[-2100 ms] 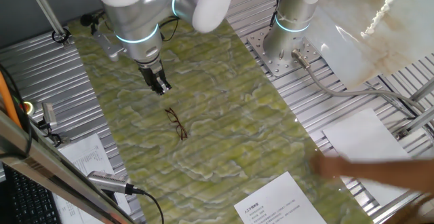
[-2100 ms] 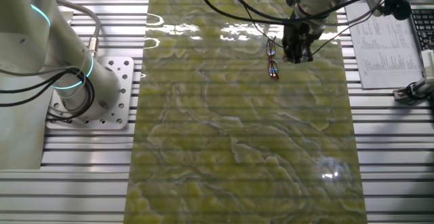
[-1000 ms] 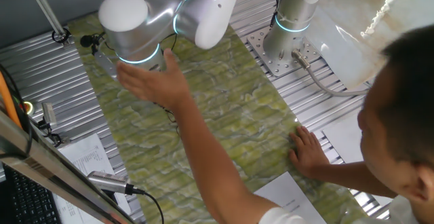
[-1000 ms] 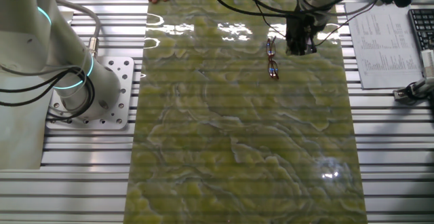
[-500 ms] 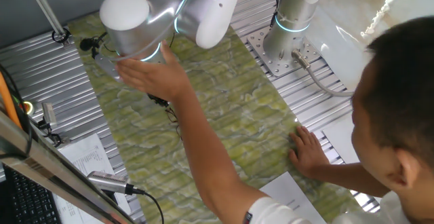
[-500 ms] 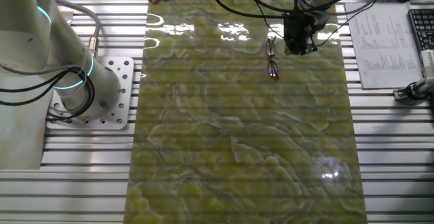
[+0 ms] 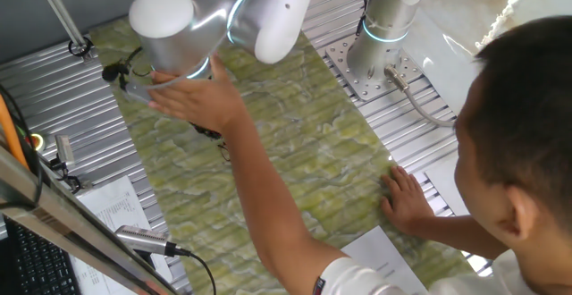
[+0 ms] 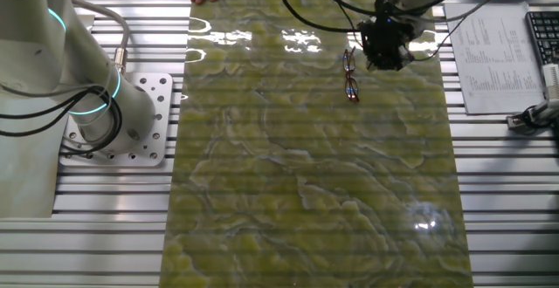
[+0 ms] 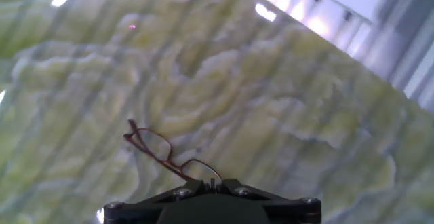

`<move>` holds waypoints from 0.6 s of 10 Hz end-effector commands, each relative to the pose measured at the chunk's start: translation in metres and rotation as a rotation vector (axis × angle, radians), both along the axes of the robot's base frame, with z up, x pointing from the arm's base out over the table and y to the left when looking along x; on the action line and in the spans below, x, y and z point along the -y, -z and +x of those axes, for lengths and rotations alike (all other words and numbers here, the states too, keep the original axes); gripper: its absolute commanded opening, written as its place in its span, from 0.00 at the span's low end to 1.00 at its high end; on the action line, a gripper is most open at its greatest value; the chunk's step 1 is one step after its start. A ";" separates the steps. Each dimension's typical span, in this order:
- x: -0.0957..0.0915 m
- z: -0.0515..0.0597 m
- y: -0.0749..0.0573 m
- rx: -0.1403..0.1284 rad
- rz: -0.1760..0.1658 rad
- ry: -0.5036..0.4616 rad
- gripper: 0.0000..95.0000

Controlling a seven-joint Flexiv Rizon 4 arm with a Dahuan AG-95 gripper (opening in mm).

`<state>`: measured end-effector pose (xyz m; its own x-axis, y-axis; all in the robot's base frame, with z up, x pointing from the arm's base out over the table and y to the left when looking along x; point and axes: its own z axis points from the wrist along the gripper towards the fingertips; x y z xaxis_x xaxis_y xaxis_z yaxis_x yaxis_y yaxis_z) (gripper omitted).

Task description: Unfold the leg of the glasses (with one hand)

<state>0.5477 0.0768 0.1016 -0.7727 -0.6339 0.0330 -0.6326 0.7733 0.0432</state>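
The glasses (image 8: 350, 74) lie folded on the green marbled mat (image 8: 306, 174), thin dark frame, clear lenses. In the hand view the glasses (image 9: 163, 153) sit just ahead and left of my gripper (image 9: 211, 181), whose jaws look closed together and hold nothing. In the other fixed view the black gripper (image 8: 384, 59) hangs just right of the glasses, apart from them. In one fixed view a person's hand (image 7: 192, 98) grips my wrist and covers most of the gripper (image 7: 211, 134); only a sliver of the glasses (image 7: 224, 150) shows beside the forearm.
The person's forearm (image 7: 268, 214) crosses the mat and their other hand (image 7: 407, 192) rests at its right edge. A second arm's base (image 8: 113, 113) stands left of the mat. Papers (image 8: 493, 52) and a keyboard (image 8: 543, 35) lie to the right.
The person's hand stays on my wrist and has pushed it slightly; the gripper has shifted a little up and turned in the other fixed view. The glasses have not moved.
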 end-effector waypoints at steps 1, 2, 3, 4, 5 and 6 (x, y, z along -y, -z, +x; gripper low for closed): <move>-0.019 -0.002 0.007 0.004 0.011 -0.123 0.00; -0.027 -0.004 0.010 0.004 0.011 -0.128 0.00; -0.033 -0.005 0.012 0.004 0.012 -0.137 0.00; -0.036 -0.006 0.012 0.004 0.012 -0.146 0.00; -0.040 -0.007 0.014 0.005 0.016 -0.191 0.00; -0.042 -0.008 0.015 0.006 0.020 -0.222 0.00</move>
